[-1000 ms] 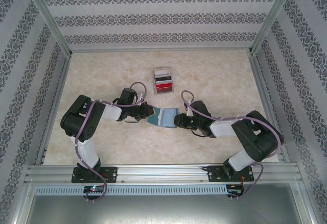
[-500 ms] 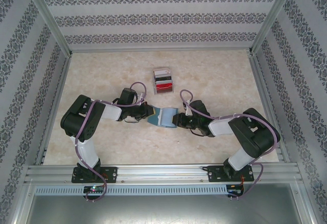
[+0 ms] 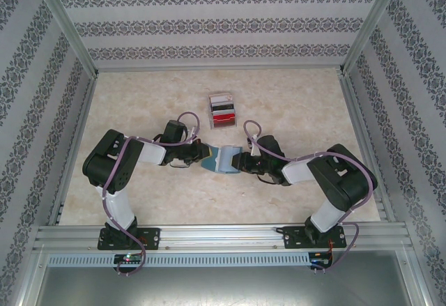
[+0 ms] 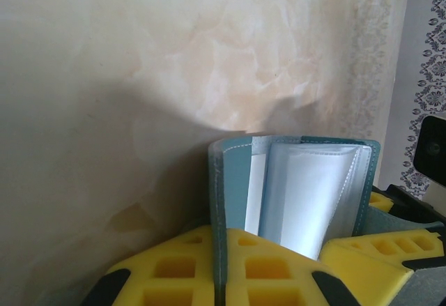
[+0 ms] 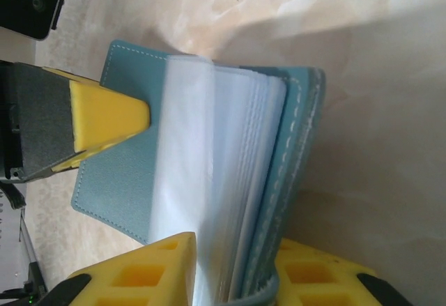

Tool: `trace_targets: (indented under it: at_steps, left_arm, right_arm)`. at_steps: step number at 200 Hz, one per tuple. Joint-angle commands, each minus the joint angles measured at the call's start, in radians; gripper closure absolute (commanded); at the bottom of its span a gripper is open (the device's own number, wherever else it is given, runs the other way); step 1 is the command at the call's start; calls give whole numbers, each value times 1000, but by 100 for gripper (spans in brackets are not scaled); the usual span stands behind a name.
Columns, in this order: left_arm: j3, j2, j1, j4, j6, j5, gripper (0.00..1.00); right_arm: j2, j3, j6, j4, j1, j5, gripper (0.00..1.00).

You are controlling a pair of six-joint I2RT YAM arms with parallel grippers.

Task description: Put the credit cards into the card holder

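Wallet clamped by left hand; right hand straddles it, grip unclear; cards at 12 o'clock.

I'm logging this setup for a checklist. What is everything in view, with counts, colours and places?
table: one, beige marbled, under everything
clear stand: one, transparent, mid-table beyond the claws
credit cards: apparently three, white, red, dark, in the clear stand
card holder: one, teal, pale leaves, open between the claws
left claw: one, yellow, shut on one cover
right claw: one, yellow, astride the other cover and leaves
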Motion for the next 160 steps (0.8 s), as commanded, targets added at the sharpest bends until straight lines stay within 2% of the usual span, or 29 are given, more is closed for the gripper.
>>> trace_targets:
  at_steps: [1, 61, 69, 87, 106, 134, 160]
  left_arm:
    - [-22, 56, 19, -36, 19, -131, 100]
    - [-22, 57, 18, -34, 18, -127, 100]
    - [-20, 57, 19, -37, 20, -127, 100]
    - [-18, 55, 18, -45, 23, -133, 100]
    - [-20, 55, 19, -42, 18, -130, 100]
    - [-20, 53, 18, -50, 26, -138, 100]
    - [-19, 55, 19, -47, 21, -132, 100]
  right_arm:
    - [55, 23, -6, 4, 24, 18, 68]
    - [60, 28, -4, 2, 28, 15, 66]
    - [52, 24, -3, -4, 28, 22, 64]
    - [21, 12, -5, -31, 26, 49, 52]
    - [-15, -8, -12, -49, 13, 60, 53]
    - [-54, -34, -12, -59, -6, 53, 62]
    - [-76, -56, -15, -67, -11, 68, 61]
